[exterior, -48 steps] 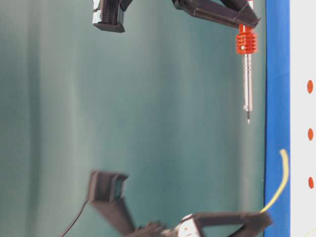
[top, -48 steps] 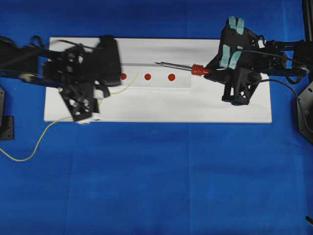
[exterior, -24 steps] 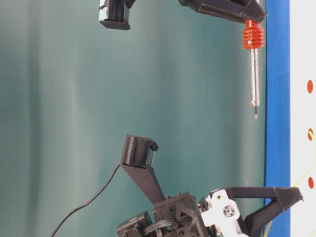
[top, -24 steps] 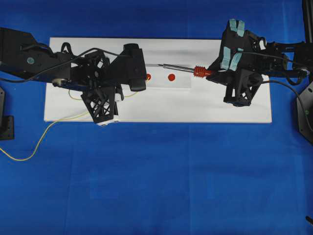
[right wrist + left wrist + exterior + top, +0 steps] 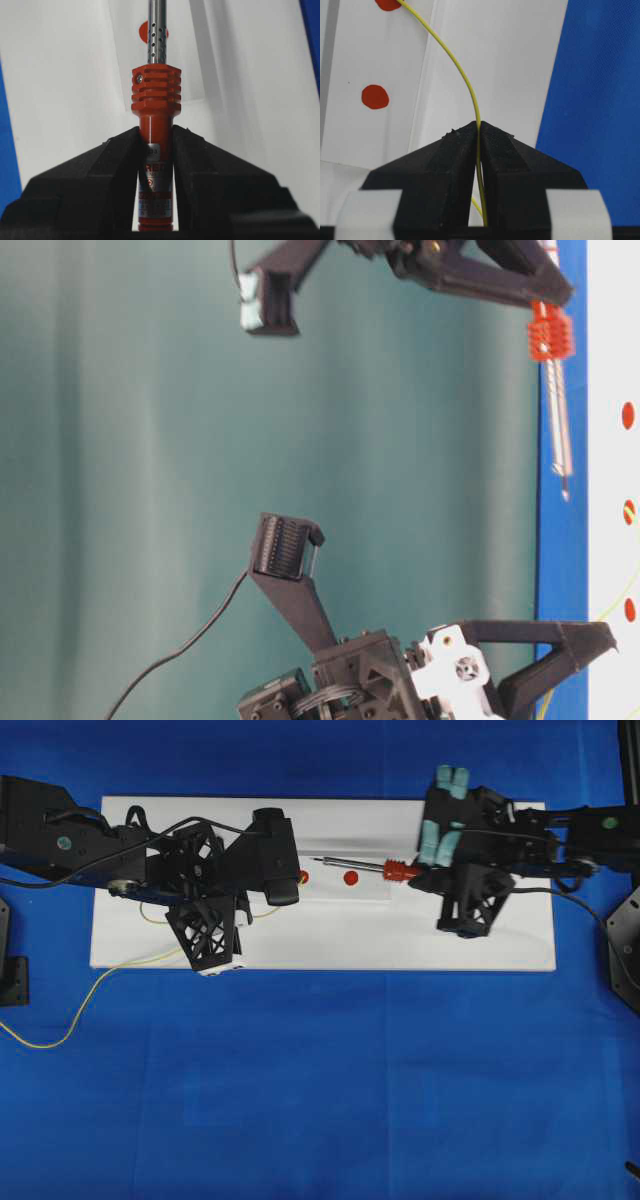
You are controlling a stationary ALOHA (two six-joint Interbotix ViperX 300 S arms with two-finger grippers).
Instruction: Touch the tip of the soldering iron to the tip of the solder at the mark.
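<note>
The soldering iron (image 5: 360, 866) has an orange-red handle (image 5: 155, 100) clamped in my shut right gripper (image 5: 155, 132) (image 5: 415, 872). Its silver shaft points left over the white board (image 5: 450, 945), and the dark tip (image 5: 566, 495) hangs a little above the surface. My left gripper (image 5: 479, 126) (image 5: 292, 880) is shut on the thin yellow solder (image 5: 465, 82). The solder curves forward to a red mark (image 5: 387, 4) at the frame's top edge. A second red mark (image 5: 375, 96) lies to its left. The iron's tip stays right of the left gripper, apart from the solder.
Two red marks (image 5: 303, 877) (image 5: 350, 877) show on the board between the grippers. The rest of the solder (image 5: 60, 1030) trails off the board's left end onto the blue cloth (image 5: 320, 1080). The iron's black cord (image 5: 590, 905) runs off to the right.
The right gripper has carried the iron leftward and lower toward the board. The left arm first swung right with the solder, then stayed still for the last half second.
</note>
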